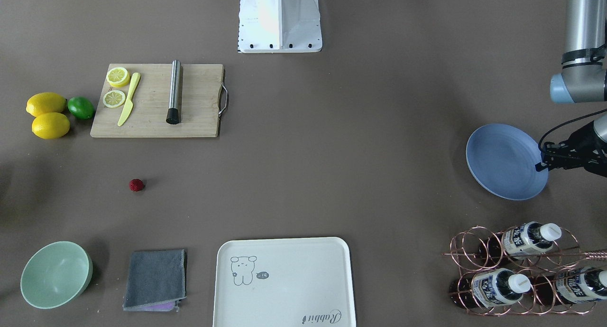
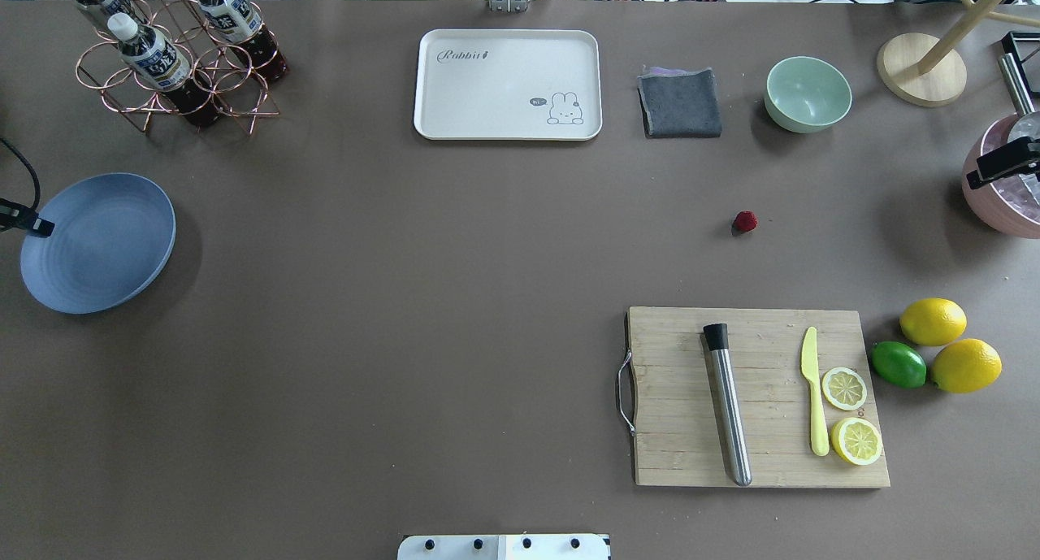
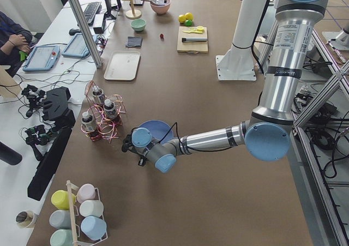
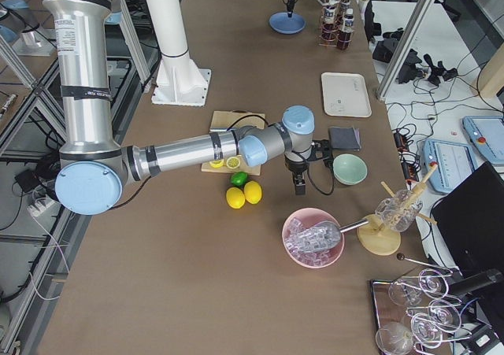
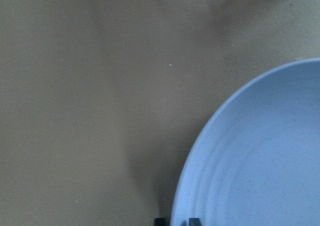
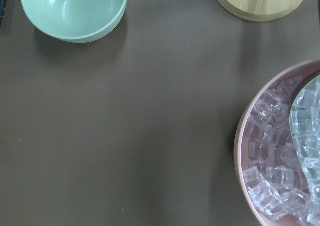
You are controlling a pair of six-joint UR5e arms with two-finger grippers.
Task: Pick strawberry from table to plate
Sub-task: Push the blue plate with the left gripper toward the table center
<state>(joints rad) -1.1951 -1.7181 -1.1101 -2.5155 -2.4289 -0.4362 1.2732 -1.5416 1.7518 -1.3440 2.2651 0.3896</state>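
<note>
Blue plate (image 2: 97, 243) sits at the table's (image 2: 406, 300) left edge. My left gripper (image 1: 541, 158) is at its outer rim. The fingertips (image 5: 160, 222) show a narrow gap with the rim running between them; can't tell if they pinch it or just straddle it. Strawberry (image 2: 745, 221) lies bare on the table in the right half, between the green bowl (image 2: 808, 94) toward the far edge and the cutting board (image 2: 674, 397) toward the near edge. It touches neither and is well apart from the plate. My right gripper (image 4: 299, 186) hangs near the right edge, pointing down; fingers apart or together, can't tell.

Handling, my read: tiny, light, rounded, bumpy skin. Soft or hard and slick, can't tell which. Either way it could roll or pop out of a sloppy pinch. I'd come straight down, pads low, and close gently across the widest part of the body. Right arm is the near one.

Views: overhead and front hold strawberry and plate in one frame, so they give the whole route. Neither wrist camera sees the strawberry. Left wrist: plate rim and bare table only. Right wrist: green bowl, wooden base (image 6: 260, 0), pink bowl of ice cubes (image 6: 239, 141), no fingers in frame. Front view misses my right arm entirely and overhead catches only a sliver at the right edge. Only the right side view shows that gripper whole. Left side view: strawberry is a far speck.
</note>
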